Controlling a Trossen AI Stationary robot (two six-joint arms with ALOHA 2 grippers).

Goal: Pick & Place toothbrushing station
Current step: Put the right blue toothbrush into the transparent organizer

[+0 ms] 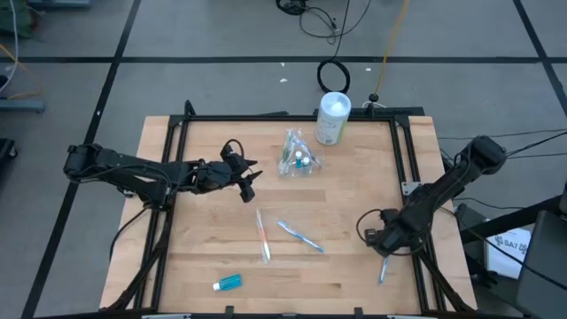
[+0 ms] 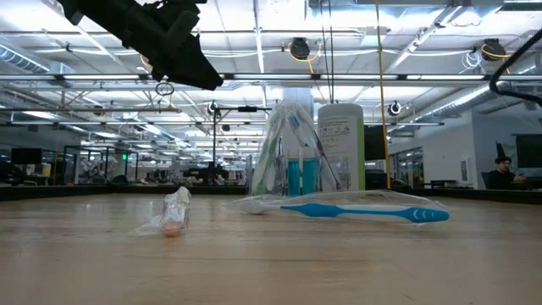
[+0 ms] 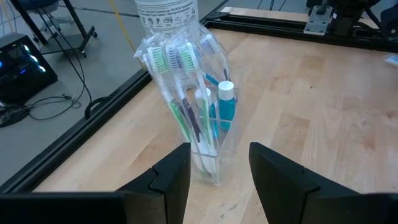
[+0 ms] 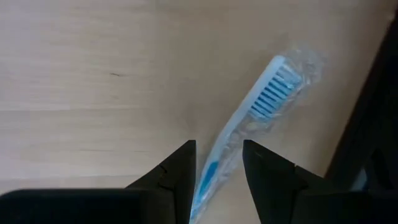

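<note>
Left gripper (image 1: 249, 180) sits at about 10 o'clock from the middle of the pale wooden counter (image 1: 354, 275), raised off the surface, fingers apart and grasping nothing. It faces the crinkly clear plastic bag (image 1: 299, 156), which stands upright just beyond the fingertips, not touching. In the left wrist view the bag (image 3: 189, 99) holds several thin pastel-handled toothbrushes (image 3: 180, 93), bristles up, and two small blue toothpaste tubes (image 3: 226, 107) with white caps.

Small blue toothpaste tube lying flat (image 1: 229, 283) at about 7 o'clock near the counter's front edge, well apart from everything else.

Near centre, two wrapped toothbrushes: a pale pink-handled one (image 1: 263, 234) running roughly 12 to 6, and just beside it at its 3 o'clock a blue-handled one (image 1: 300, 236) lying diagonally. Cannot tell if the two touch.

White cylindrical canister (image 1: 333, 118) with a label stands upright at 12 o'clock on the counter's far edge, just beside the bag at its 1 o'clock.

Right gripper (image 1: 383, 252) is low at about 4 o'clock, near the counter's right edge. Its fingers straddle the handle of a light-blue wrapped toothbrush (image 4: 249, 124); the handle runs through the gap between them. Cannot tell whether the fingers are clamped on it or just standing around it. In the high view the toothbrush (image 1: 383, 271) lies on the counter, pointing toward 6 o'clock from the gripper.
</note>
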